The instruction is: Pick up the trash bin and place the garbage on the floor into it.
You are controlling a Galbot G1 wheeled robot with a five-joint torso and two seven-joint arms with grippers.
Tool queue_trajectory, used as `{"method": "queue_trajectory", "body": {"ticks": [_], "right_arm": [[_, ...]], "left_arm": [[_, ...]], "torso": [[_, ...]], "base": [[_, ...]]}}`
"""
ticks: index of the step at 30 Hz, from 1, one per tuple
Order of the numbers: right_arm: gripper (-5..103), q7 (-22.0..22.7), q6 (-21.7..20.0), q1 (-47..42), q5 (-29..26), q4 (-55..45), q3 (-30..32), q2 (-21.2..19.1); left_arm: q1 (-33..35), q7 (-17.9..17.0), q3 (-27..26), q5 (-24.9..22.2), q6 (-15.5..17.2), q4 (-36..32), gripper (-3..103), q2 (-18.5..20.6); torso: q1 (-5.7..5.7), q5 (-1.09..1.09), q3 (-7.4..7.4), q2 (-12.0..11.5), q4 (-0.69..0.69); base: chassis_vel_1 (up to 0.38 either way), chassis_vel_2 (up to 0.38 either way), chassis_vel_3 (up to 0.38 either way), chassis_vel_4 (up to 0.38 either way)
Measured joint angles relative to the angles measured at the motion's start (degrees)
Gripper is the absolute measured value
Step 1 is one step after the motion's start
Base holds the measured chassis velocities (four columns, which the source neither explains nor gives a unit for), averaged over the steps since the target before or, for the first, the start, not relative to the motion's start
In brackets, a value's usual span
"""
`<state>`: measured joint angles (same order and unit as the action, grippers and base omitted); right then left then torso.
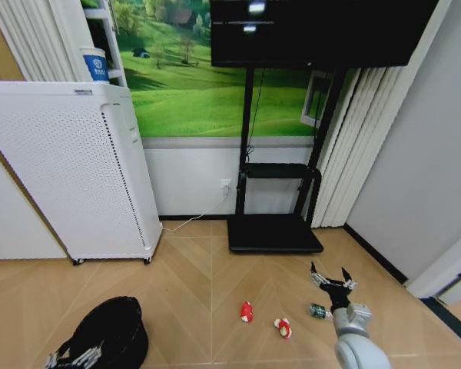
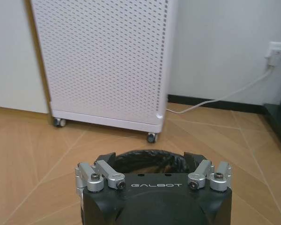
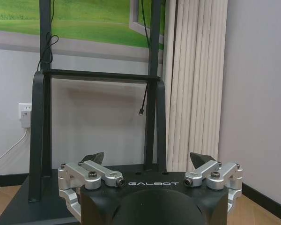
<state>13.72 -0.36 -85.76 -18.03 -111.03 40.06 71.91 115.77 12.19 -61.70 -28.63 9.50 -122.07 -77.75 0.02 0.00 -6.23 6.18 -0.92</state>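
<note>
The black mesh trash bin (image 1: 107, 332) stands on the herringbone wood floor (image 1: 192, 280) at the lower left. My left gripper (image 1: 73, 358) is low at its near rim. In the left wrist view this gripper (image 2: 150, 160) is open, its fingertips (image 2: 106, 158) spread either side of the bin's rim (image 2: 150, 154). Two red-and-white garbage pieces (image 1: 247, 311) (image 1: 283, 327) and a small green bottle (image 1: 318, 310) lie on the floor to the right. My right gripper (image 1: 332, 277) hangs open high above the floor, and holds nothing (image 3: 147, 160).
A tall white perforated appliance on castors (image 1: 77, 177) stands behind the bin. A black TV stand base (image 1: 275, 232) sits against the wall behind the garbage. A white cable (image 1: 190, 220) runs along the skirting. A grey wall (image 1: 422, 169) closes the right side.
</note>
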Motion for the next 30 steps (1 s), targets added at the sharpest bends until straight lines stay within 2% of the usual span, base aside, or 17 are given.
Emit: {"method": "queue_trajectory", "body": {"ticks": [1,2,3,4,5,6,7,8,10,12,15,16,20,30], "right_arm": [[100,0.0,0.0,0.0,0.0,0.0,0.0,0.0],[100,0.0,0.0,0.21,-0.13,0.13,0.02,-0.23],[100,0.0,0.0,0.36,-0.19,0.26,0.03,-0.33],[100,0.0,0.0,0.36,-0.19,0.26,0.03,-0.33],[100,0.0,0.0,0.49,-0.2,0.44,-0.03,-0.33],[100,0.0,0.0,0.52,-0.16,0.54,-0.21,-0.24],[100,0.0,0.0,0.55,-0.14,0.6,-0.23,-0.22],[100,0.0,0.0,0.55,-0.14,0.6,-0.23,-0.22],[100,0.0,0.0,0.59,-0.19,0.77,-0.12,-0.33],[100,-0.02,0.0,0.61,-0.21,0.86,-0.04,-0.38],[100,-0.06,0.09,0.75,-0.27,1.35,0.15,-0.49],[100,-0.06,0.09,0.75,-0.27,1.35,0.15,-0.49],[100,-0.06,0.12,0.87,-0.27,1.42,-0.18,-0.42],[100,-0.09,0.12,0.45,0.04,1.21,-0.49,-0.28]], "left_arm": [[0.0,0.0,0.0,0.0,0.0,0.0,84,0.0],[0.09,-4.48,0.55,-2.53,1.13,-2.29,82,-0.55],[0.1,-7.44,0.6,-3.55,2.34,-3.98,82,-0.76],[0.1,-7.44,0.6,-3.55,2.34,-3.98,82,-0.76],[0.12,-10.81,0.18,-4.97,4.5,-6.16,84,-0.76],[0.17,-12.36,-0.01,-7.51,6.05,-6.95,84,-0.56],[0.41,-15.74,-0.07,-10.44,9.48,-7.64,84,-0.69],[0.41,-15.74,-0.07,-10.44,9.48,-7.64,84,-0.69],[1.02,-20.09,-0.89,-13.48,14.47,-7.95,84,-0.9],[1.24,-20.59,-1.33,-14.09,15.54,-7.83,84,-0.9],[2.67,-20.05,-4.46,-17.25,18.94,-4.86,84,0.54],[2.67,-20.05,-4.46,-17.25,18.94,-4.86,84,0.54],[2.38,-19.12,-7.39,-22.26,20.84,-0.6,85,2.71],[-2.18,-18.19,-6.76,-23.35,22.14,2.6,85,5.49]], "torso": [[0.0,0.0,0.0,0.0,0.0],[0.0,0.0,0.21,-0.19,0.0],[0.0,0.01,0.27,-0.25,0.0],[0.0,0.01,0.27,-0.25,0.0],[0.0,0.01,0.31,-0.27,0.0],[-0.01,0.01,0.31,-0.27,0.0],[-0.01,0.0,0.29,-0.22,-0.01],[-0.01,0.0,0.29,-0.22,-0.01],[-0.01,0.01,0.24,-0.15,0.0],[-0.01,0.0,0.23,-0.13,0.0],[-0.01,0.0,0.15,-0.03,0.0],[-0.01,0.0,0.15,-0.03,0.0],[-0.02,0.0,0.08,0.07,0.0],[-0.02,0.0,-0.02,0.19,0.0]], "base": [[0.0,0.0,0.0,0.0],[0.0,0.0,0.0,0.0],[0.0,0.0,0.0,0.0],[0.0,0.0,0.0,0.0],[0.0,0.0,0.0,0.0],[0.0,0.0,0.0,0.0],[0.0,0.0,0.0,0.0],[0.0,0.0,0.0,0.0],[0.0,0.0,0.0,0.0],[0.0,0.0,0.0,0.0],[0.0,0.0,0.0,0.0],[0.0,0.0,0.0,0.0],[0.0,0.0,0.0,0.0],[0.0,0.0,0.0,0.0]]}}
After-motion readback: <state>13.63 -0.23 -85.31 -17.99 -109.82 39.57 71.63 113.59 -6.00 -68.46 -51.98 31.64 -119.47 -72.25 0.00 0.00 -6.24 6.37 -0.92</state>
